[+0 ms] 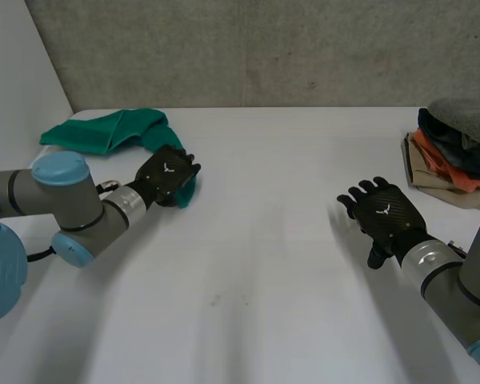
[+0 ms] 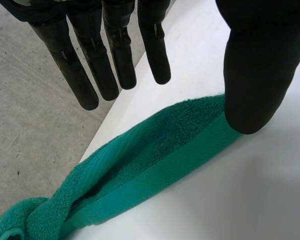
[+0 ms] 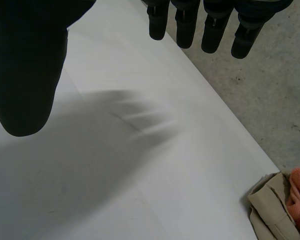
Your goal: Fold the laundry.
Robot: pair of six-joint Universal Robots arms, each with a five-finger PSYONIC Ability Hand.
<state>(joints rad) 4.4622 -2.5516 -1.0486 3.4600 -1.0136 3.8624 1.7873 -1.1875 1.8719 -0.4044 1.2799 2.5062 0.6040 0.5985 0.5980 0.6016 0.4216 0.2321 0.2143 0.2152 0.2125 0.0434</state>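
Left hand open over the green towel's near end, fingers straight, nothing pinched. Towel sits bunched along the tabletop edge — a shallow pinch could catch one layer or shove it off. My right hand hovers open, well apart.

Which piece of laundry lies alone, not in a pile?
The green towel, lying alone with one end under the left hand. The other cloths are stacked in one pile on the robot's right side.
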